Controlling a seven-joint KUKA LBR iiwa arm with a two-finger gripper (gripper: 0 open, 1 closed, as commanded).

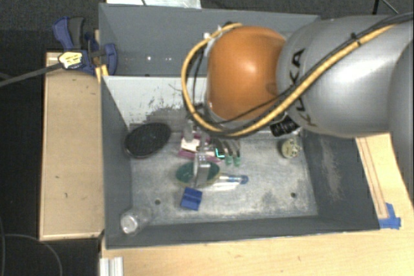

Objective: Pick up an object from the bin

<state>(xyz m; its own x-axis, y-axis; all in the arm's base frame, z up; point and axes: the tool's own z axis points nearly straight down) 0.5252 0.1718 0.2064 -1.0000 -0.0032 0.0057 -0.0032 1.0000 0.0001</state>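
The arm (349,74) reaches in from the right, and its orange cover (242,71) hangs over the back half of the bin (116,113); below the cover the gripper (206,168) is down near the middle of the bin floor, directly over 1 flat green round thing (187,173), whose left edge shows beside it; whether the gripper is open, closed or gripping that thing cannot be told, since the cover and wrist hide most of it.

More than 7 loose things can be counted on the floor; besides the green round thing and some small green-tipped things just right of the gripper there are these 6:
- 1 black oval disc (147,139) lies at the left near the back wall, well apart from the rest;
- 1 small purple piece (187,148) lies just left of the gripper, behind the green round thing;
- 1 clear tube (228,183) with a blue end lies flat just right of the green round thing, roughly along the bin's front;
- 1 blue block (191,198) lies just in front of the green round thing, tilted;
- 1 clear round cap (129,223) sits alone in the front left corner;
- 1 small yellowish thing (289,149) lies at the right under the arm, well apart from the gripper.
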